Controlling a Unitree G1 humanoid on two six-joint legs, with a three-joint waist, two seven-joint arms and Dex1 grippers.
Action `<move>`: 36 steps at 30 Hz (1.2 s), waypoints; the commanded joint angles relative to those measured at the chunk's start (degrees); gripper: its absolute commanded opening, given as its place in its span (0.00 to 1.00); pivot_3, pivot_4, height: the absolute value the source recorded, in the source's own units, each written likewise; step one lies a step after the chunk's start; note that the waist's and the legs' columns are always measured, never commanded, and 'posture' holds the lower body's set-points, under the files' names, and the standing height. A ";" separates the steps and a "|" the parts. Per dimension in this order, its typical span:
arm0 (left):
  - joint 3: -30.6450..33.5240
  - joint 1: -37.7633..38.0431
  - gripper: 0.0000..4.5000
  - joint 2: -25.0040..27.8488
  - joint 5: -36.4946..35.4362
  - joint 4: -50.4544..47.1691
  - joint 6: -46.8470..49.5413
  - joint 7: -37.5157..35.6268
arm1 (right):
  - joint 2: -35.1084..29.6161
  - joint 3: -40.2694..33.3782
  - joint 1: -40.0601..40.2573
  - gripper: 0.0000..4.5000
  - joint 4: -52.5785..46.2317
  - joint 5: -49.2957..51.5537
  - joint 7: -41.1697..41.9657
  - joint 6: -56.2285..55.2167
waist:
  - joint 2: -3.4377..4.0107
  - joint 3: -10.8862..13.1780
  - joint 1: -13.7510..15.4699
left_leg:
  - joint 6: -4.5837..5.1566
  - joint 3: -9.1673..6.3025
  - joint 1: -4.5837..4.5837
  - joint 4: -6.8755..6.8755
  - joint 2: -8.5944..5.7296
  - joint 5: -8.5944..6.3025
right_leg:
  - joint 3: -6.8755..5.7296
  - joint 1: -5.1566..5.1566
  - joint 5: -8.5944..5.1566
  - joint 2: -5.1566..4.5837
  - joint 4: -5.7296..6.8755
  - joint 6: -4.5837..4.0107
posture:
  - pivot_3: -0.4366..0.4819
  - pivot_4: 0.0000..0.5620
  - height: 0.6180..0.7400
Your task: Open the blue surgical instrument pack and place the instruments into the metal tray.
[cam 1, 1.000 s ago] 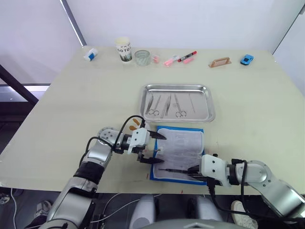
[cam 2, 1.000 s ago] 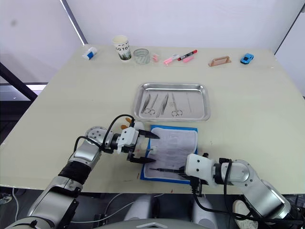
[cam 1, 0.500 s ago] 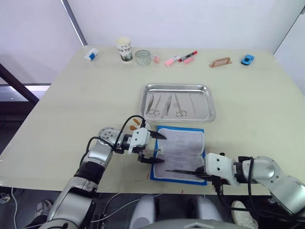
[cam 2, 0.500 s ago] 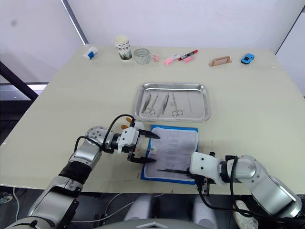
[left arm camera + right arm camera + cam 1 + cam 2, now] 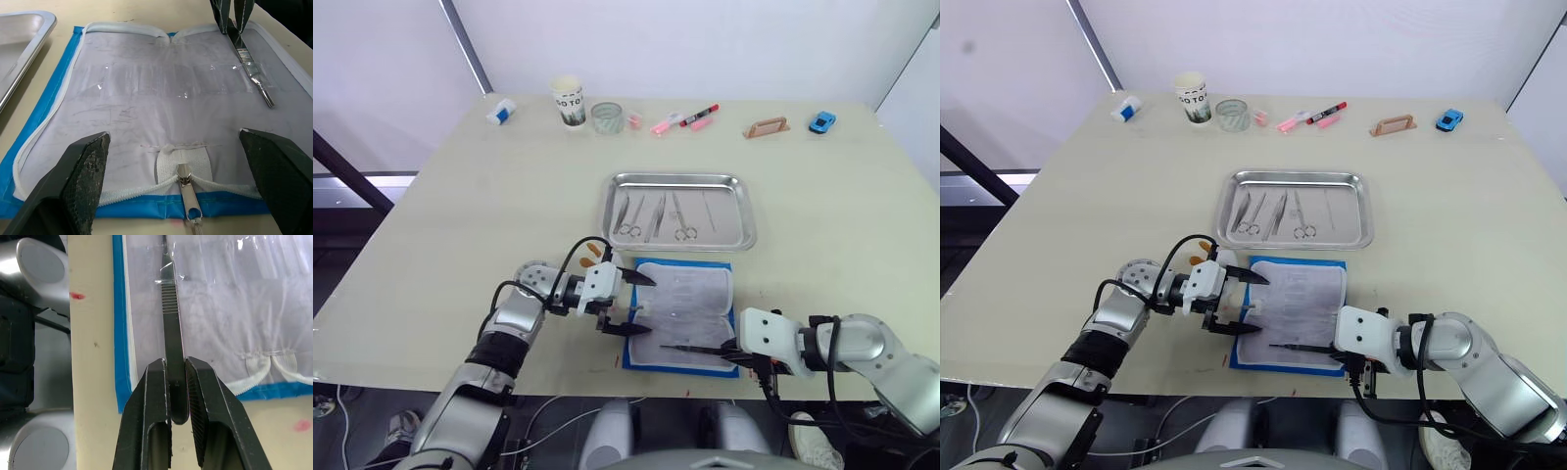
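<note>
The blue surgical instrument pack (image 5: 683, 311) lies open near the table's front edge, pale lining up. My right gripper (image 5: 732, 351) is shut on a slim steel instrument (image 5: 697, 349) that lies level across the lining's near side; the right wrist view shows its flat handle (image 5: 169, 313) clamped between the fingers (image 5: 156, 382). My left gripper (image 5: 626, 304) stands open at the pack's left edge, one finger on each side of the zip pull (image 5: 188, 196), holding nothing. Just behind the pack, the metal tray (image 5: 680, 179) holds several instruments (image 5: 656, 215).
Along the far edge stand a paper cup (image 5: 568, 101), a glass (image 5: 605, 117), pink and red markers (image 5: 682, 120), a wooden block (image 5: 766, 127), a blue toy car (image 5: 820, 122) and a small white-blue item (image 5: 499, 111). The pack lies close to the table's front edge.
My right gripper has drawn back to the right, pulling the slim instrument along the lining with it. The left gripper has stayed open in the same spot.
</note>
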 commanded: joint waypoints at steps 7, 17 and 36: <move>-1.99 1.84 1.00 0.22 3.04 3.53 1.42 0.57 | -4.63 -5.08 2.20 0.01 -1.40 1.54 2.01 -2.43 | 0.02 0.00 -0.01 | 0.00 0.00 0.00 0.00 0.00 0.00 | 0.00 0.00 0.00 0.00 0.00 0.00 | 0.48 0.27 1.00; -1.93 1.38 1.00 0.01 3.14 4.26 1.18 0.63 | -10.62 -16.15 8.65 0.01 1.30 3.59 6.34 -9.34 | 0.06 0.01 0.06 | 0.00 0.01 -0.01 0.01 -0.02 0.00 | 0.01 0.03 0.00 -0.01 0.00 0.01 | 0.48 0.27 1.00; -1.92 0.89 1.00 -0.32 3.36 5.25 0.69 1.22 | 9.66 -20.08 -13.13 0.01 5.97 17.16 -12.96 10.63 | 0.25 -0.02 0.17 | 0.00 -0.07 -0.02 0.04 -0.10 0.00 | 0.04 0.02 0.02 -0.02 0.09 0.01 | 0.48 0.27 1.00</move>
